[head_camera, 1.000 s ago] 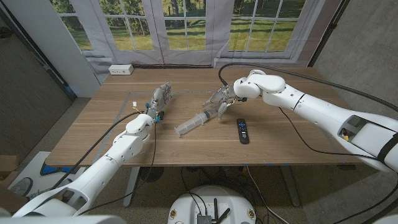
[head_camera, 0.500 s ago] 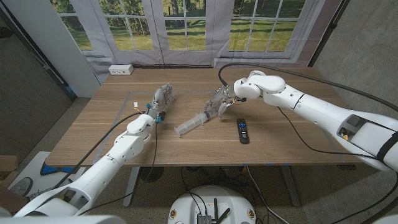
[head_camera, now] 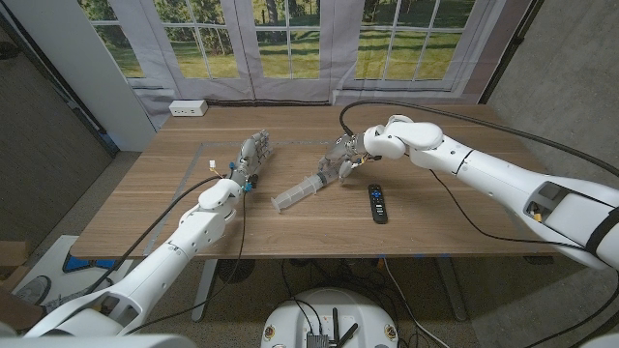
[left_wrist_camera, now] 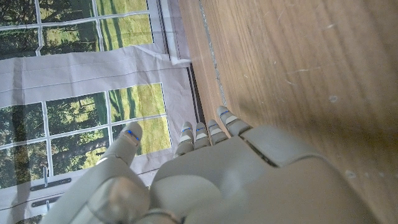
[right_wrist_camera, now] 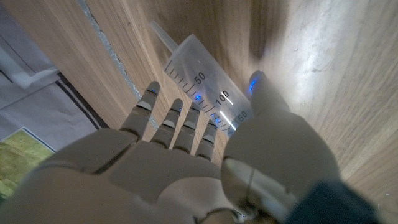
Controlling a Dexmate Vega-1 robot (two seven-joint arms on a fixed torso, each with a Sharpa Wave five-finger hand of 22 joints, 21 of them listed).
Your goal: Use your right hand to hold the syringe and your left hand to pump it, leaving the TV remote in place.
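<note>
The clear syringe (marked 50, 100, 150) lies under the open-fingered right hand; left hand open.

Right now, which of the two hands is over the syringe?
The right hand, reaching over the clear syringe's far end. The left hand hovers apart above the table, holding nothing.

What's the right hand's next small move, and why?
Probably close the fingers around the syringe: the right hand sits over its barrel with fingers on one side and thumb on the other, not visibly clamped. The left hand waits apart.
</note>
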